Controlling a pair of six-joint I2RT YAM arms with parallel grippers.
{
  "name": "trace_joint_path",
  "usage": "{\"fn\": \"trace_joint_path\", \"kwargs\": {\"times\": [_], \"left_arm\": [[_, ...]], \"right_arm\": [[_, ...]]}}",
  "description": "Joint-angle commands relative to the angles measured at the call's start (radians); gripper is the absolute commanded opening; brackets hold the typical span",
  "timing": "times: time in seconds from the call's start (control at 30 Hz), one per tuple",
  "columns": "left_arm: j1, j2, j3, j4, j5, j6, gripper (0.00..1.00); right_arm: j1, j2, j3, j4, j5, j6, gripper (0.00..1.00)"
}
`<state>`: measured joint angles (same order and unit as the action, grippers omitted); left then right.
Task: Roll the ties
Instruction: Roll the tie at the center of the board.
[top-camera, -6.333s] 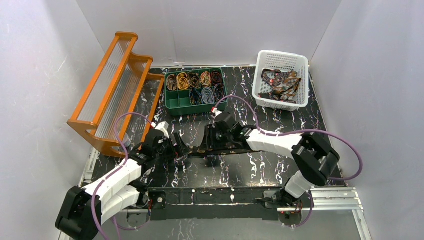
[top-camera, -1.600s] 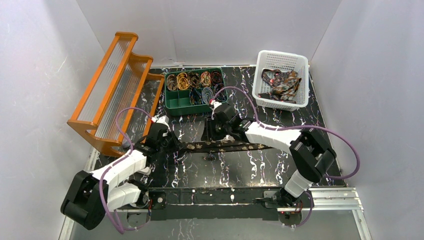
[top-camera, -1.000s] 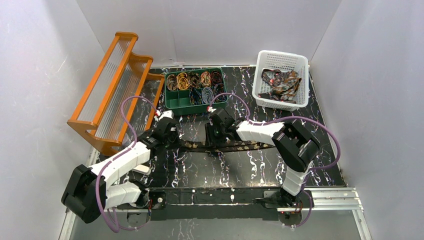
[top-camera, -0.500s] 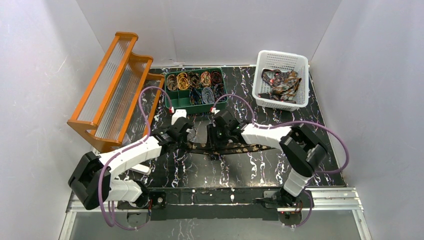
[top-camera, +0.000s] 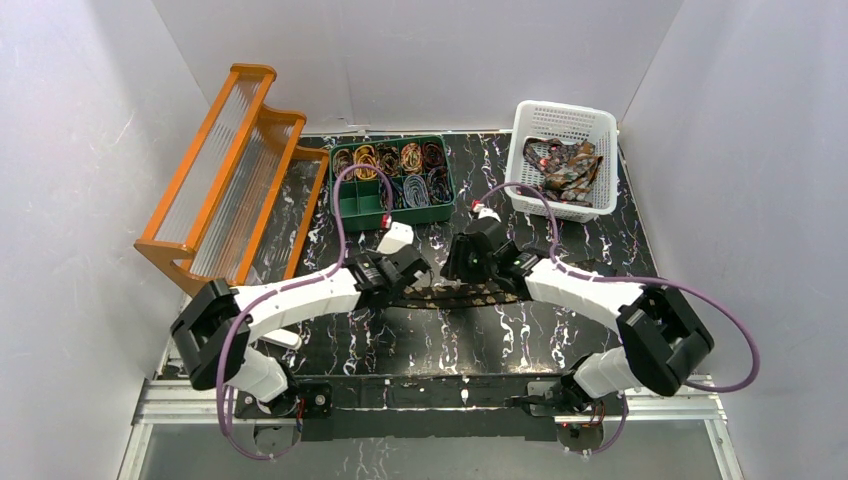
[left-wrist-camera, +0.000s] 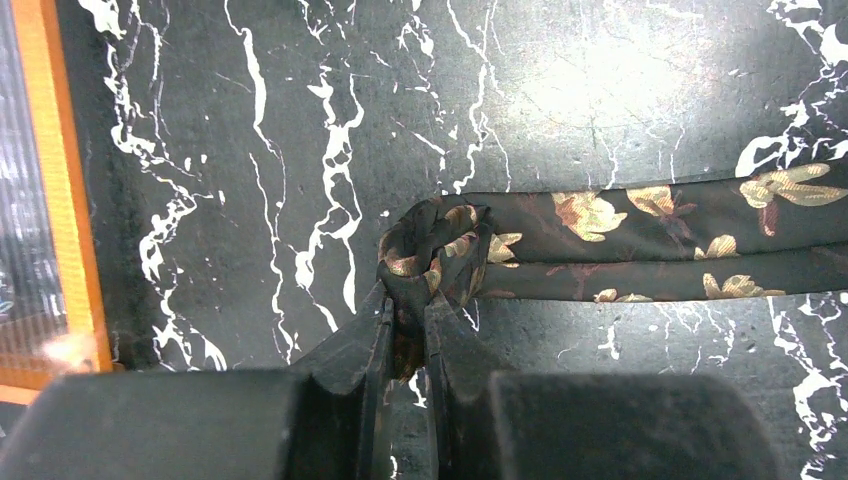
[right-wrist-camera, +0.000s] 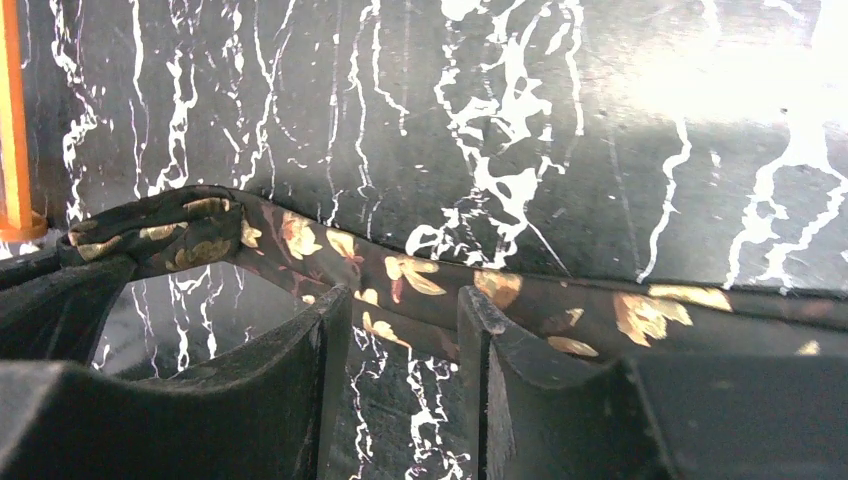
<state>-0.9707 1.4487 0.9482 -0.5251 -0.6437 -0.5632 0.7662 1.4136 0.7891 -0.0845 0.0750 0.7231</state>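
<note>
One of the ties (left-wrist-camera: 640, 240), dark brown with gold flowers, lies flat across the black marbled table. Its left end is wound into a small coil (left-wrist-camera: 435, 245). My left gripper (left-wrist-camera: 405, 322) is shut on that coil from below, and the fabric fills the narrow slit between the fingers. In the top view the left gripper (top-camera: 408, 284) sits at the table's middle and the tie (top-camera: 475, 294) runs off to the right. My right gripper (right-wrist-camera: 405, 312) stands open at the tie (right-wrist-camera: 560, 315), with the fabric running across the gap between its fingers (right-wrist-camera: 330, 330). From above, the right gripper (top-camera: 463, 274) is close to the right of the left one.
A green divided box (top-camera: 345, 205) holding several rolled ties stands behind the grippers. A white basket (top-camera: 520, 165) with loose ties is at the back right. An orange rack (top-camera: 235, 180) runs along the left side. Purple cables arch over both arms.
The left gripper has closed on the coil. The right gripper has shifted right and its jaws are about as wide as before.
</note>
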Motion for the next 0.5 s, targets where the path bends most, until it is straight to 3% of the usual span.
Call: {"fn": "trace_joint_path", "kwargs": {"times": [0.0, 0.3, 0.47], "left_arm": [[-0.066, 0.064, 0.079, -0.092, -0.160, -0.049, 0.00], [-0.142, 0.267, 0.232, -0.165, -0.175, -0.097, 0.02], [-0.161, 0.344, 0.290, -0.153, -0.128, -0.105, 0.13]], "right_arm": [[-0.024, -0.081, -0.043, -0.012, 0.097, 0.060, 0.54], [-0.079, -0.145, -0.104, -0.003, 0.076, 0.076, 0.53], [-0.095, -0.159, -0.123, -0.002, 0.062, 0.076, 0.53]]}}
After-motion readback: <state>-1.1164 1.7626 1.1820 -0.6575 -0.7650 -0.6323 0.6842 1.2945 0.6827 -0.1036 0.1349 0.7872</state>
